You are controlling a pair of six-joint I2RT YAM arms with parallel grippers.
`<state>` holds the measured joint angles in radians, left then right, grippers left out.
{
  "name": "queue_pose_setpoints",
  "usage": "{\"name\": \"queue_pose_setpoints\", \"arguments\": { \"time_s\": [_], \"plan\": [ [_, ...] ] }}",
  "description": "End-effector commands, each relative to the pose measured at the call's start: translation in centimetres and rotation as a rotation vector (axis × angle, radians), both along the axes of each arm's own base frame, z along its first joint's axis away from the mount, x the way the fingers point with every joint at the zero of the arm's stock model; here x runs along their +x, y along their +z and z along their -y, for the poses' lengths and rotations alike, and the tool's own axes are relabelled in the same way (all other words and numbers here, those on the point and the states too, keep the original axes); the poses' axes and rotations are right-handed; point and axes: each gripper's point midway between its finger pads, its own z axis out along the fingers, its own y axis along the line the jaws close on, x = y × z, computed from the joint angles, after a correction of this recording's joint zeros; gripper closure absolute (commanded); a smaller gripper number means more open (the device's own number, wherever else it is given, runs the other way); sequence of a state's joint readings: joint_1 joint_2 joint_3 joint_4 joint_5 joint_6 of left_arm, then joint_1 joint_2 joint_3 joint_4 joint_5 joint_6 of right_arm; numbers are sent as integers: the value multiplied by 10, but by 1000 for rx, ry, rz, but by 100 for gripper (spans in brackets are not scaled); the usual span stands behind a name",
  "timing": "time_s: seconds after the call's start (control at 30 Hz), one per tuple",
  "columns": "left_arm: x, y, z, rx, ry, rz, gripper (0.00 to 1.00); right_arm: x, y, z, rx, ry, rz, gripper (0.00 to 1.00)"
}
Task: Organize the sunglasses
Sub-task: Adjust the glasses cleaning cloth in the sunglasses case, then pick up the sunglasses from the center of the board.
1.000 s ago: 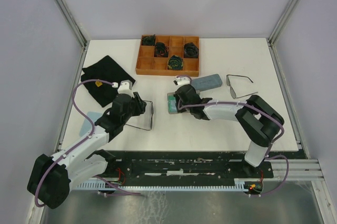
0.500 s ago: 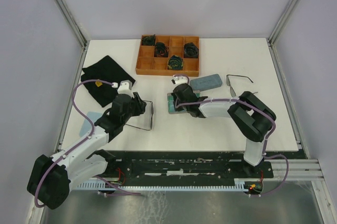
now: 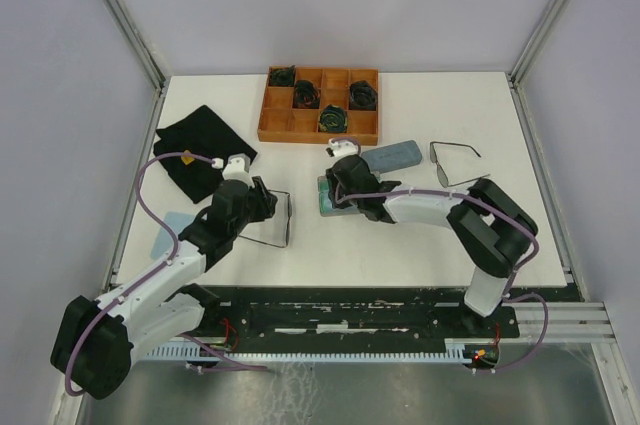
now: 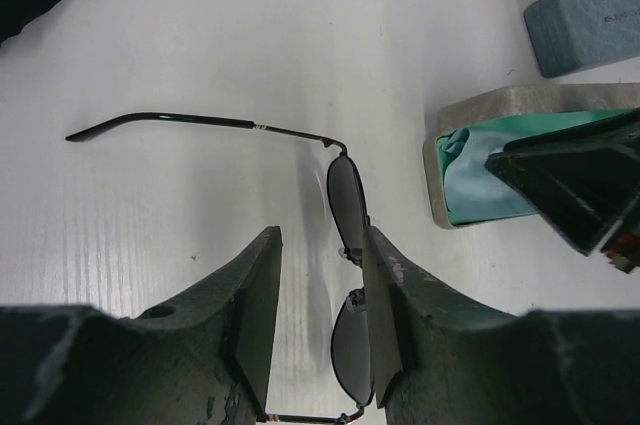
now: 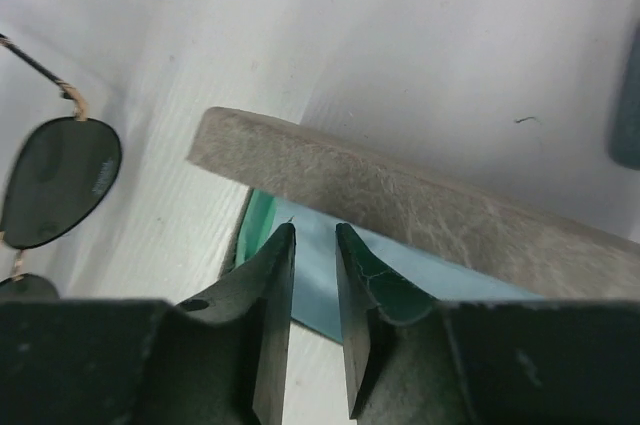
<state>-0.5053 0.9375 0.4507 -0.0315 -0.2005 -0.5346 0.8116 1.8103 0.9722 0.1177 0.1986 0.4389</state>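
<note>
One pair of sunglasses (image 3: 277,217) lies on the table with its arms unfolded. In the left wrist view its lenses (image 4: 346,201) sit just ahead of and against my right fingertip (image 4: 385,305). My left gripper (image 4: 318,330) is open around its bridge and is held up above the table. A second pair of sunglasses (image 3: 455,161) lies at the right. My right gripper (image 5: 314,275) has its jaws a narrow gap apart, with nothing between them. It pokes into the open grey case (image 3: 328,197) over the case's teal lining (image 5: 320,295), below the grey lid (image 5: 400,210).
A closed blue case (image 3: 392,156) lies behind the open one. A wooden tray (image 3: 268,120) with dark green coiled bundles stands at the back. A black cloth (image 3: 200,150) and a pale blue cloth (image 3: 172,230) lie at the left.
My right gripper shifted slightly at the open case and its elbow swung in and back out. The left arm and the sunglasses have not moved.
</note>
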Motion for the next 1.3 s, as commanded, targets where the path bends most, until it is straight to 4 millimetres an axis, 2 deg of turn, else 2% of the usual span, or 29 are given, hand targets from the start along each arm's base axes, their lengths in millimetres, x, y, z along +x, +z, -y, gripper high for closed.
{"name": "queue_pose_setpoints", "arguments": {
  "time_s": [0.0, 0.17, 0.33, 0.43, 0.53, 0.57, 0.73, 0.93, 1.17, 1.27],
  "plan": [
    [2, 9, 0, -43, 24, 14, 54, 4, 73, -7, 88, 36, 120, 67],
    [-3, 11, 2, -52, 8, 7, 53, -12, 100, 6, 103, 53, 137, 62],
    [-8, 10, -8, -49, 70, -27, 53, -35, 100, 19, 75, 118, 97, 60],
    [-13, 8, -25, -39, 169, -62, 53, -50, 97, 15, 42, 248, 71, 57],
    [-18, 13, -38, -49, 246, -60, 53, -54, 102, 3, 4, 358, 34, 55],
    [-20, 15, -40, -52, 258, -53, 53, -52, 109, -4, 3, 387, 30, 54],
    [-30, 25, -55, -84, 328, -32, 53, -48, 117, -47, 32, 567, -14, 50],
    [-40, 41, -65, -127, 361, 16, 52, -33, 103, -90, -1, 736, -62, 46],
    [-43, 43, -64, -121, 332, 30, 52, -5, 90, -120, -26, 680, -65, 46],
    [-43, 42, -60, -123, 314, 22, 52, 8, 87, -122, -64, 610, -69, 46]
  ]
}}
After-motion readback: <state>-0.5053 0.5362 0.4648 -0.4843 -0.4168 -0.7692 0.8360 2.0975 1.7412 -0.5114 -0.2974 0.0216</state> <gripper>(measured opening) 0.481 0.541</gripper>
